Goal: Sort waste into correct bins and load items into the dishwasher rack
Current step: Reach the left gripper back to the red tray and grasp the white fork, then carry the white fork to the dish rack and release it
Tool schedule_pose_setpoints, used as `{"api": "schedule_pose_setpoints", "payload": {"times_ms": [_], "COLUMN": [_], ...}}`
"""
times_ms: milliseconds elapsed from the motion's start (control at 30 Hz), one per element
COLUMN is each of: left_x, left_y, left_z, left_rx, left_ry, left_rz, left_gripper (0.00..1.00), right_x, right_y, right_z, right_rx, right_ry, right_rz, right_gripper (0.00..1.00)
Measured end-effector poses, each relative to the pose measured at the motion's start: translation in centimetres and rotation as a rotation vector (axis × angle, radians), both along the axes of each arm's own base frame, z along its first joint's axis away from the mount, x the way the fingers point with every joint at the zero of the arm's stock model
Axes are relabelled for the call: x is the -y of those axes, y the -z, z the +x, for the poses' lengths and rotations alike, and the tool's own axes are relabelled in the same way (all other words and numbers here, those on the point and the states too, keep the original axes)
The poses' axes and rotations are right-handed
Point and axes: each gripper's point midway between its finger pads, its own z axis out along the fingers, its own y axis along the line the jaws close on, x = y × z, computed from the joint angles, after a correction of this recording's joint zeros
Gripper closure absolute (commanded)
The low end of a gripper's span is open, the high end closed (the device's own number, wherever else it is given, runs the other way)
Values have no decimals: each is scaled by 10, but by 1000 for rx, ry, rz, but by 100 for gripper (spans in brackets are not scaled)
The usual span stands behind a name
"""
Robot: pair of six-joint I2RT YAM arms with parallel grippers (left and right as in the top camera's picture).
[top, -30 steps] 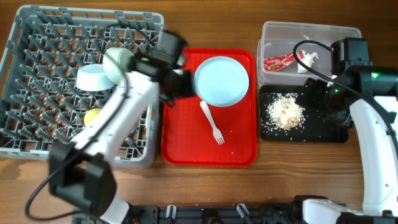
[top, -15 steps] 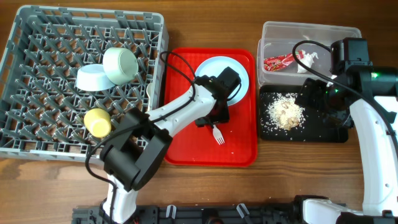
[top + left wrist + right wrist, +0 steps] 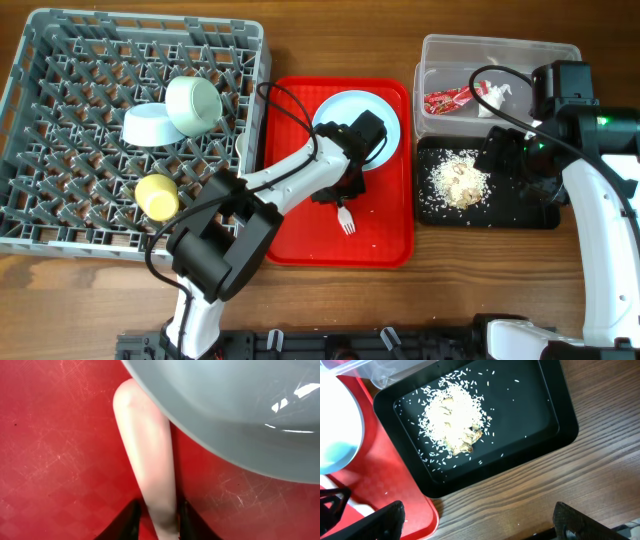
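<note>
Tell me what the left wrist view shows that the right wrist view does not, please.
Only left wrist: the handle end of the white fork, its handle between the fingers of the left gripper. Only right wrist: the black tray holding food scraps, the wooden table, a corner of the clear tub. Both: the red tray, part of the white fork and the rim of the plate.

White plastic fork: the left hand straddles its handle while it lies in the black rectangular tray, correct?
No. The white plastic fork lies on the red serving tray, beside the pale mint-blue round plate, not in the black tray. The left hand straddles its handle, as the left wrist view shows.
</note>
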Motion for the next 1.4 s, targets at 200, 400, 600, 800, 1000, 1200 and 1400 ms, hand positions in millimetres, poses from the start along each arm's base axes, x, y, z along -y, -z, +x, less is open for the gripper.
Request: {"api": "schedule_pose_setpoints", "payload": {"times_ms": [200, 400, 600, 800, 1000, 1200, 1400], "left_x": [-1, -8, -33, -56, -107, -175, -194], "left_y": [0, -2, -14, -66, -138, -169, -158], "left_z": [-1, -1, -3, 9, 39, 59, 70], "left_rx": [-4, -16, -49, 35, 218, 314, 300], "left_ry": [-3, -16, -62, -53, -25, 61, 187], "left_rz": [6, 17, 48, 12, -61, -5, 44], "left_gripper": [92, 94, 93, 92, 92, 93, 90], "right_x": [0, 0, 0, 0, 0, 0, 0], "right_y": [0, 0, 0, 0, 0, 0, 0], "right_z": [0, 0, 0, -1, -1, -1, -1], "right_rx": [-1, -1, -2, -4, -4, -4, -4], "right_ry": [-1, -3, -3, -3, -3, -3, -3], "right_rz": [0, -1, -1, 0, 0, 0, 0], "right_gripper": [4, 4, 5, 5, 4, 4, 5]}}
